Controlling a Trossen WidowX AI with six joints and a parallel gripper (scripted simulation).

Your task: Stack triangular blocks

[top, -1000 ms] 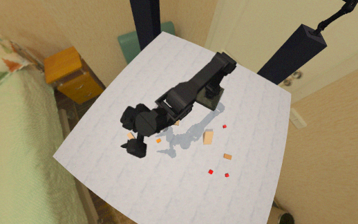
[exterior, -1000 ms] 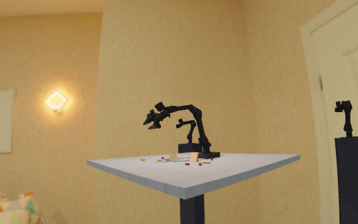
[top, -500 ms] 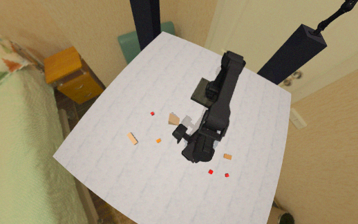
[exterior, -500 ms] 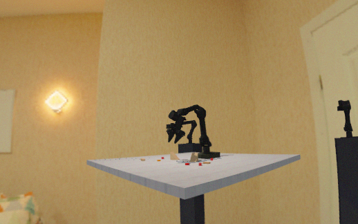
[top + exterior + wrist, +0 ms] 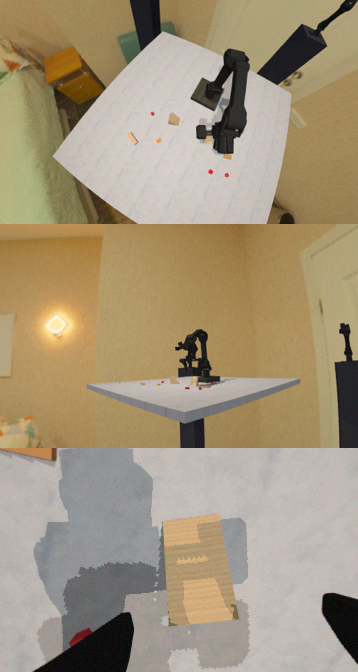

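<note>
The arm [image 5: 238,91] [image 5: 204,350] reaches from its base plate [image 5: 198,98] [image 5: 215,379], near the counter's upper-right edge in the top view, and bends down over one triangular block [image 5: 207,141] [image 5: 194,381] [image 5: 200,570]. The gripper [image 5: 213,138] [image 5: 193,366] [image 5: 224,611] is raised above the counter [image 5: 114,166] [image 5: 207,402] [image 5: 295,538], its fingers spread wide and nothing between them. In the wrist view that block lies between the two fingertips, seen from above, with shadows across its face.

The other triangular block [image 5: 173,119] [image 5: 174,380] stands well apart, towards the counter's left corner in the top view; the two are not stacked. Farther towards that corner lie a red cube [image 5: 152,113] [image 5: 162,381], a small orange block [image 5: 158,140] [image 5: 158,384] and a tan strip [image 5: 132,138] [image 5: 142,384].

An orange slab [image 5: 227,157] [image 5: 206,386] [image 5: 35,452] is near the first block. Beyond it, away from the base, sit two more red cubes [image 5: 211,171] [image 5: 186,388]. A fourth red cube [image 5: 211,383] [image 5: 81,637] shows in the exterior and wrist views, the arm covering it from the top.
</note>
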